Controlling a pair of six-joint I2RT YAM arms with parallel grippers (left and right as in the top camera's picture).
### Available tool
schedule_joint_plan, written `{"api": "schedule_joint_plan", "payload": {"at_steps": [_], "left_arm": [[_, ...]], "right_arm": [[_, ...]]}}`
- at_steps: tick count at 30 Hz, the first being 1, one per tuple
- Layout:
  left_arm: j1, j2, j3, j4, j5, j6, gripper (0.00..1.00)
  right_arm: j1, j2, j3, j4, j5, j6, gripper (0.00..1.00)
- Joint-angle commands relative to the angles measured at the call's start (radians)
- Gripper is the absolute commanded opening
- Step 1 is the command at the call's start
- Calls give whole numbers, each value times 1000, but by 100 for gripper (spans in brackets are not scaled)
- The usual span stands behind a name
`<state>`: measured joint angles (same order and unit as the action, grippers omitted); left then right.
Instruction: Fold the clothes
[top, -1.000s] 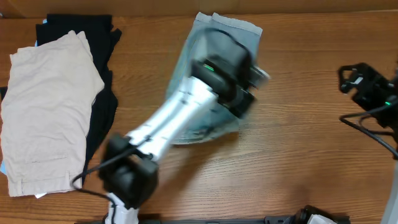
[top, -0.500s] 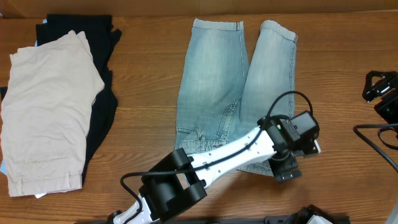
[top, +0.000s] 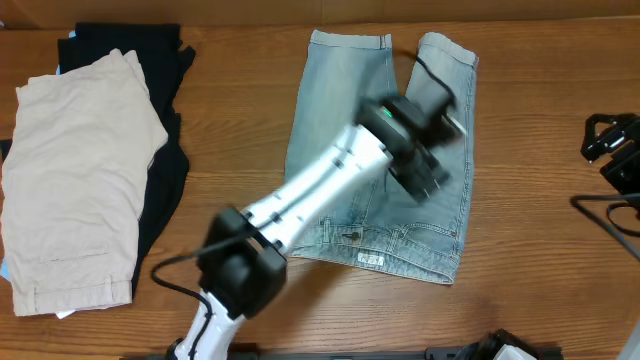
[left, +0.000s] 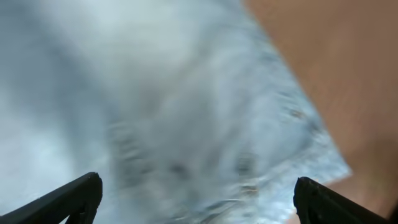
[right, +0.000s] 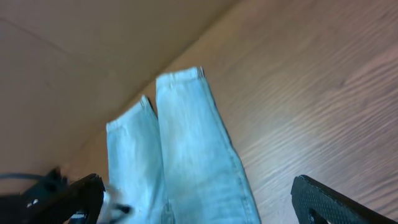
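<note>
The clothes, a pair of faded light-blue denim shorts (top: 330, 110), lie spread flat at the middle of the table. The legs point to the far edge and the waistband with its pale label (top: 370, 260) is nearest me. My left gripper (top: 437, 150) is a blur above the right leg. In the left wrist view the left gripper (left: 198, 194) is open with only blurred denim (left: 174, 112) below it. My right gripper (top: 610, 140) is at the table's right edge, away from the shorts. It (right: 199, 194) is open and empty, looking at both legs (right: 186, 143) from the side.
Beige shorts (top: 75, 170) lie on a black garment (top: 160, 90) at the left end of the wooden table (top: 540, 220). A brown wall (right: 93, 50) runs along the far edge.
The left gripper opened and let go of the shorts, which went from bunched up to spread flat. The left arm then swung from the waistband's right corner to above the right leg.
</note>
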<state>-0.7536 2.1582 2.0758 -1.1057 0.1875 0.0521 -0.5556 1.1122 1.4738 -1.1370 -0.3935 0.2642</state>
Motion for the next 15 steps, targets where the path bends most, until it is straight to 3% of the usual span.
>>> {"api": "schedule_joint_plan", "payload": {"at_steps": [1, 8, 15], "left_arm": [[109, -10, 22, -25, -11, -53, 100], [246, -10, 21, -46, -11, -53, 100], [277, -6, 21, -42, -12, -52, 100]], "right_arm": [[51, 78, 23, -10, -8, -27, 100], [190, 301, 23, 31, 70, -63, 99], [252, 569, 23, 236, 77, -61, 99]]}}
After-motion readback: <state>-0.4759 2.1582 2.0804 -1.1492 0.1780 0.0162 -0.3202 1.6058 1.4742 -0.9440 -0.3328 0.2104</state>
